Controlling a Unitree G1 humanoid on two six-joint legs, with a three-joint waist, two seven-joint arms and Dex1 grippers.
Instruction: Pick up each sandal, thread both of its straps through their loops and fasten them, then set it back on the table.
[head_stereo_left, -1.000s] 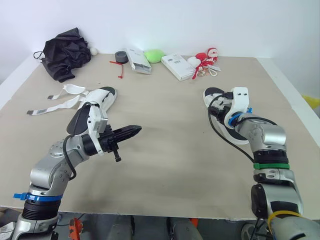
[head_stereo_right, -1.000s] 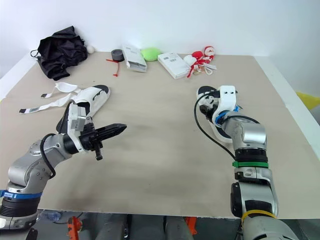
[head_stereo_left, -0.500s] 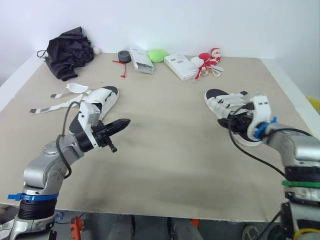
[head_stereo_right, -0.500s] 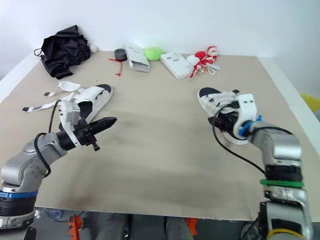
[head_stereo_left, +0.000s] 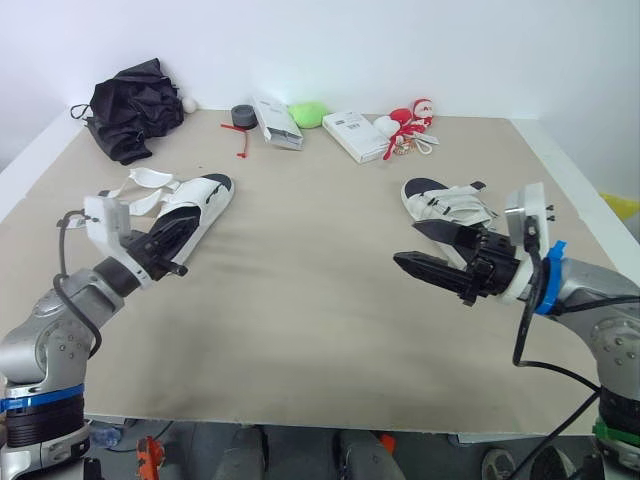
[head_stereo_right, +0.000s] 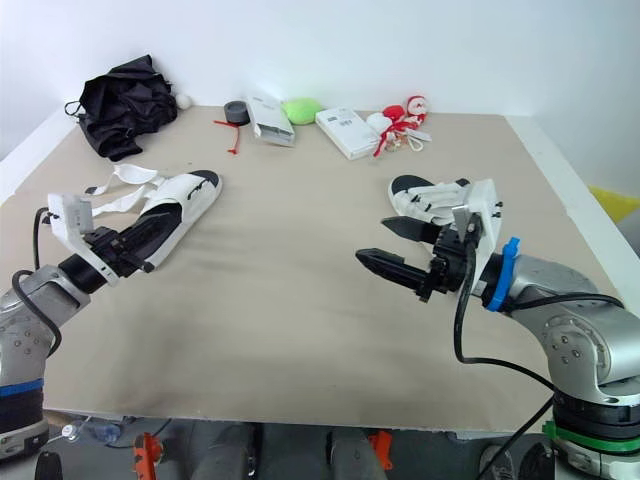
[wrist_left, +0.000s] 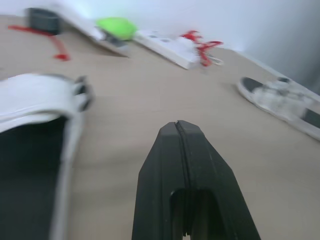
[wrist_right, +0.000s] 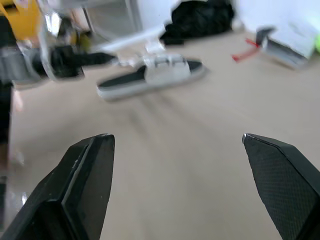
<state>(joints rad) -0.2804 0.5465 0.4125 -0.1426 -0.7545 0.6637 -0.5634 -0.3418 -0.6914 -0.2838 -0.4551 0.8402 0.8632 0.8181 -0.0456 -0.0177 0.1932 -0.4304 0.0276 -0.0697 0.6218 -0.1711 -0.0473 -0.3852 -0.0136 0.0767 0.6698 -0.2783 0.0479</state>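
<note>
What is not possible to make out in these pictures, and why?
- Left sandal: heel end hidden by the left pincer in the head views; blurred and cut off by the edge in the left wrist view.
- Right sandal: heel end hidden by the right pincer; straps too small to judge.

Black bundle (head_stereo_left: 135, 105), boxes (head_stereo_left: 356, 134), red toys (head_stereo_left: 410, 120) line the back.
</note>
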